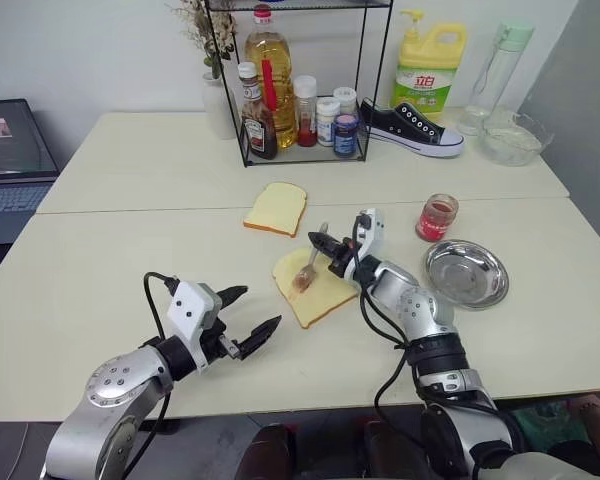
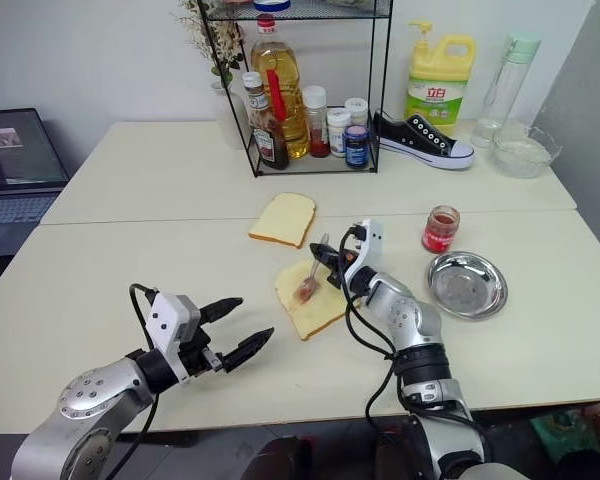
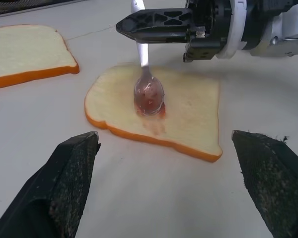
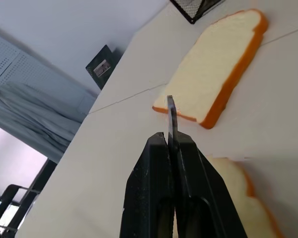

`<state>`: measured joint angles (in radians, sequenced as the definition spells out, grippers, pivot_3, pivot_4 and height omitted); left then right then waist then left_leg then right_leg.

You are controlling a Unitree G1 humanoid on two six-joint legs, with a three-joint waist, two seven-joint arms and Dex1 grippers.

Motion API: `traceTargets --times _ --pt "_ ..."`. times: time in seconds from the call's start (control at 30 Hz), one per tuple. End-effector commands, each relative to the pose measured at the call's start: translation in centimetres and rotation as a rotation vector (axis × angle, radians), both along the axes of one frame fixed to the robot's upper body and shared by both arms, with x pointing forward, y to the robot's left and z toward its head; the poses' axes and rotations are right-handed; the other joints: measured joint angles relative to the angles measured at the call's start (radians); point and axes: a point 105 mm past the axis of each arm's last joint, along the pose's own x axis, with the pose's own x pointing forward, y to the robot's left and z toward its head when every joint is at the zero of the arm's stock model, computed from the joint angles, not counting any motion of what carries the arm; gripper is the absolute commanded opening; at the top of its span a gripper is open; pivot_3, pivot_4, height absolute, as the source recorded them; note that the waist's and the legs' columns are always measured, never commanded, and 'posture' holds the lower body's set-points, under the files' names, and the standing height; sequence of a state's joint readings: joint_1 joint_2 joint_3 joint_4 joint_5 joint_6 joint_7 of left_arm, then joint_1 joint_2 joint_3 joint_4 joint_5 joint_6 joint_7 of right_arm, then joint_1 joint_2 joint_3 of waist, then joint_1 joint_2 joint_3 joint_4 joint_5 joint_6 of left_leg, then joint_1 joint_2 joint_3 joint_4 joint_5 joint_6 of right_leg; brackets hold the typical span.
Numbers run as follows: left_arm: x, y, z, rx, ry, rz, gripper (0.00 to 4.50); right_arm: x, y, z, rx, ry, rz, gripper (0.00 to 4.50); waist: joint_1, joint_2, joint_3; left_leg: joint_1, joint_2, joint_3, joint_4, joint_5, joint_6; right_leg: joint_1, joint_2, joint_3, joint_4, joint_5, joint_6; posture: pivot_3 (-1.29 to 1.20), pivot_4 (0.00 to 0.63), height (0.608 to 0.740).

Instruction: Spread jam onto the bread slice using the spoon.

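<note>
At frame centre of the left eye view, the bread slice (image 1: pixel 315 288) lies flat on the table (image 1: pixel 130 240), with the spoon (image 1: pixel 308 272) bowl resting on its left half. A small red patch of jam (image 3: pixel 150 99) sits under the bowl; most of the slice is bare, so spreading appears barely begun. The right gripper (image 1: pixel 328 249) has its fingers clamped on the spoon handle. The left gripper (image 1: pixel 244 317), lower left, is fully spread and holds nothing. The jam jar (image 1: pixel 437 217) stands to the right, above the steel plate (image 1: pixel 467 272).
</note>
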<state>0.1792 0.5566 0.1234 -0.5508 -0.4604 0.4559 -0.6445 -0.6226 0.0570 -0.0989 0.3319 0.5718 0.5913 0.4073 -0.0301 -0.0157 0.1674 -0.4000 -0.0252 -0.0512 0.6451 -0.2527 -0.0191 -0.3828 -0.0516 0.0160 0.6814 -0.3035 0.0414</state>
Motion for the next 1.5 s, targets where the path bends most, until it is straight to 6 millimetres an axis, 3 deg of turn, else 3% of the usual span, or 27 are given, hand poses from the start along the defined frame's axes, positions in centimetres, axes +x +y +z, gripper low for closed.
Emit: traceTargets --times 0.03,0.23,0.5,0.7,0.83,1.17,1.37,1.5 --pt "0.1 -0.2 1.1 0.006 -0.044 -0.021 4.5 0.7 -1.2 0.9 -0.008 -0.045 -0.037 0.03 0.0 0.0 0.0 0.0 0.0 0.0 0.0 0.0 0.0 0.0 0.0 0.0 0.0 0.0 0.0 0.0 0.15 0.74" --pt "0.3 -0.4 1.2 0.005 -0.045 -0.033 4.5 0.9 -2.7 3.3 0.034 -0.085 -0.054 0.03 0.002 0.0 0.0 0.0 0.0 0.0 0.0 0.0 0.0 0.0 0.0 0.0 0.0 0.0 0.0 0.0 0.15 0.74" --pt "0.0 -0.3 1.3 0.007 -0.039 -0.033 4.5 -1.8 -0.6 5.1 0.135 -0.068 0.066 0.03 -0.003 0.0 0.0 0.0 0.001 0.0 -0.001 0.0 0.0 -0.001 0.0 0.0 0.0 0.0 0.0 0.0 0.15 0.74" --pt "-0.2 -0.3 1.3 0.008 -0.035 -0.034 4.5 -2.9 1.1 3.2 0.114 -0.025 0.115 0.03 -0.002 0.0 0.0 0.0 0.0 0.0 -0.001 0.0 0.0 -0.001 0.0 0.0 0.0 0.0 0.0 0.0 0.15 0.74" --pt "-0.2 -0.3 1.3 0.011 -0.034 -0.035 4.5 -2.5 1.4 1.5 0.06 -0.017 0.102 0.03 -0.002 0.0 0.0 0.0 0.0 0.0 0.0 0.0 0.0 -0.001 0.0 0.0 0.0 0.0 0.0 0.0 0.15 0.74" --pt "-0.1 -0.4 1.4 0.016 -0.034 -0.048 4.5 -0.6 -1.1 0.0 -0.031 -0.042 -0.032 0.03 -0.001 0.0 0.0 0.0 0.0 0.0 0.0 0.0 0.0 0.0 0.0 0.0 0.0 0.0 0.0 0.0 0.15 0.74" --pt "0.2 -0.6 1.4 0.018 -0.033 -0.067 4.5 0.0 -4.0 1.1 -0.036 -0.072 -0.102 0.03 0.002 0.0 0.0 0.0 0.0 0.0 0.0 0.0 0.0 0.001 0.0 0.0 0.0 0.0 0.0 0.0 0.15 0.74" --pt "0.3 -0.5 1.4 0.017 -0.034 -0.069 4.5 -0.3 -4.7 1.6 -0.046 -0.084 -0.103 0.03 0.002 0.0 0.0 0.0 0.0 0.0 0.0 0.0 0.0 0.001 0.0 0.0 0.0 0.0 0.0 0.0 0.15 0.74"
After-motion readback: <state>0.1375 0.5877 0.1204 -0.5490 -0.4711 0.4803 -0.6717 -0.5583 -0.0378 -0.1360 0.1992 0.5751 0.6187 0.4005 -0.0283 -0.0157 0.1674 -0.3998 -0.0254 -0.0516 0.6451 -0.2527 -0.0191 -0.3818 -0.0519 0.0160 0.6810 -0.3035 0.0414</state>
